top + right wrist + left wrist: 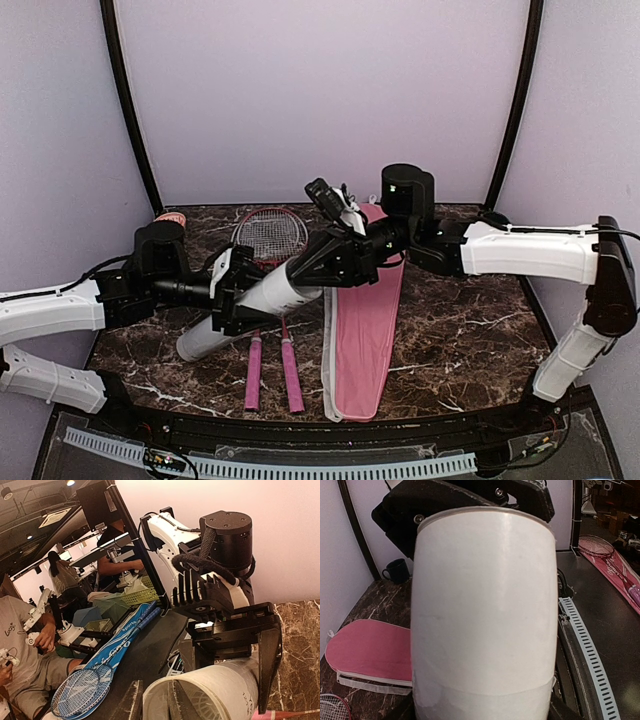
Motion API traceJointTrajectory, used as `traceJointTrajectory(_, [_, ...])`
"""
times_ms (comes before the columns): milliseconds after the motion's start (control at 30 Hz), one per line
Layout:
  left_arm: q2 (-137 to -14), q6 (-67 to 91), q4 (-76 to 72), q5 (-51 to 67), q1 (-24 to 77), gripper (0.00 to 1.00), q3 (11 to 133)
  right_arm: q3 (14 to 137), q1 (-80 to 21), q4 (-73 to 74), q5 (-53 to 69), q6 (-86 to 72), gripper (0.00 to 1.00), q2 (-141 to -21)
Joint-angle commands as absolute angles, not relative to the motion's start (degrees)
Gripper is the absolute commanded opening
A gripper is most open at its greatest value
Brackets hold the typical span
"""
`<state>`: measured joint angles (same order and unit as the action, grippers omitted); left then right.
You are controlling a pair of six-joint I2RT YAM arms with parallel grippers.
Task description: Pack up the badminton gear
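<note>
The white tube (285,293) sits just left of the middle of the top view, lifted off the surface (460,330). Its long axis runs from lower left up to upper right. The open mouth is the upper-right end, and it faces the right hand (318,262), which sits right at that rim. The coming move looks to turn on this: anything going in has to travel down the tube's axis toward the lower left, and the right hand is the one lined up to do it.

The left hand (235,290) is clamped around the tube's middle and holds it at that slant. In the right wrist view, the right hand's fingers (131,702) frame the rim closely. Whether they pinch anything cannot be told.

Counted, there is one tube. Two rackets (268,238) lie side by side under it, handles toward the bottom of the frame. One pink cover (365,320) lies just to their right. No shuttlecocks are seen loose. A ribbed white shape (197,705) inside the mouth may be one, but their number is hidden. One small red cap (172,217) sits at the far left edge.
</note>
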<state>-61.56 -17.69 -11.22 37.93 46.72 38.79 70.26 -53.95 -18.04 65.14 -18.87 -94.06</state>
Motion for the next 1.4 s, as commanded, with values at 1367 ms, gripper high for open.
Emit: traceJointTrajectory(1367, [-66.4, -13.6, -12.8, 40.8, 49.3, 0.55, 40.3, 87.7, -56.2, 34.0, 24.7, 0.8, 0.55, -87.3])
